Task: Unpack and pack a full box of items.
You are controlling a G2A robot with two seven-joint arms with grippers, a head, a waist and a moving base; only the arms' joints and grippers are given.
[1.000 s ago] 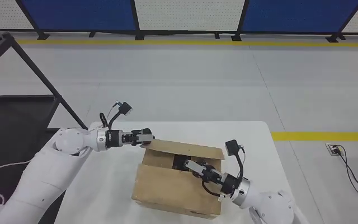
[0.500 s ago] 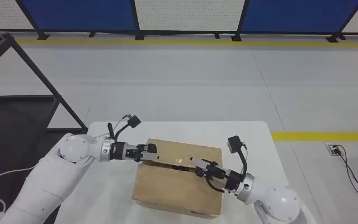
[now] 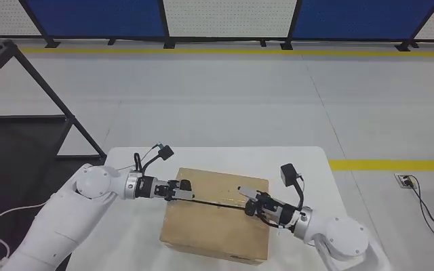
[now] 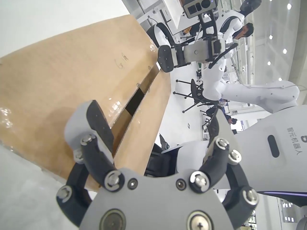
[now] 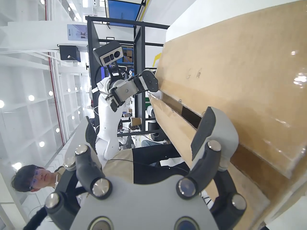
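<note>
Left gripper (image 3: pixel 183 190) fingers spread, right gripper (image 3: pixel 243 194) fingers spread, facing each other

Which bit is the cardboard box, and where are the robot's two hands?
Cardboard box (image 3: pixel 210 227): top view, on its near top flap.
Left hand (image 3: pixel 184 191): top view, midway between its fingertips.
Right hand (image 3: pixel 247 200): top view, midway between its fingertips.

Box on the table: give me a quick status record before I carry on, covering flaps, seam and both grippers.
box: cardboard box on the white table
flaps: both top flaps folded down, nearly shut
seam: narrow dark gap between the flaps
left gripper: open, at one end of the seam, one finger over the flap
right gripper: open, at the opposite end of the seam
contents: hidden under the flaps
</note>
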